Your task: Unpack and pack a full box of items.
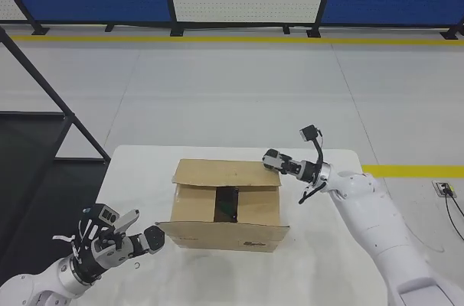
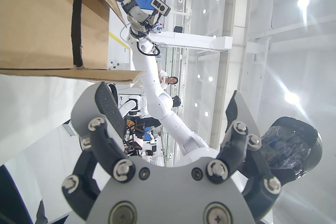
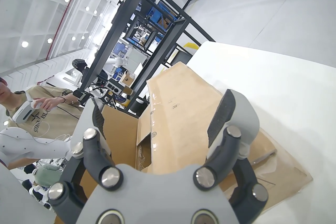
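Spread wide, holding nothing: fingers [image 2: 107, 107] of left gripper [image 2: 169, 93], just off the near-left flap corner of the box [image 1: 255, 206]; likewise spread at right gripper [image 3: 161, 101], by the far-right flap corner. Sits mid-surface [image 1: 140, 183], flaps ajar. Probably light, stiff cardboard with floppy flaps; best to pinch a free flap edge

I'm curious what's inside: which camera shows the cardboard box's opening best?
The top view: it looks down on the cardboard box and the dark gap between its flaps. The left wrist view shows its top with the gap; the right wrist view, one flap and part of the opening.
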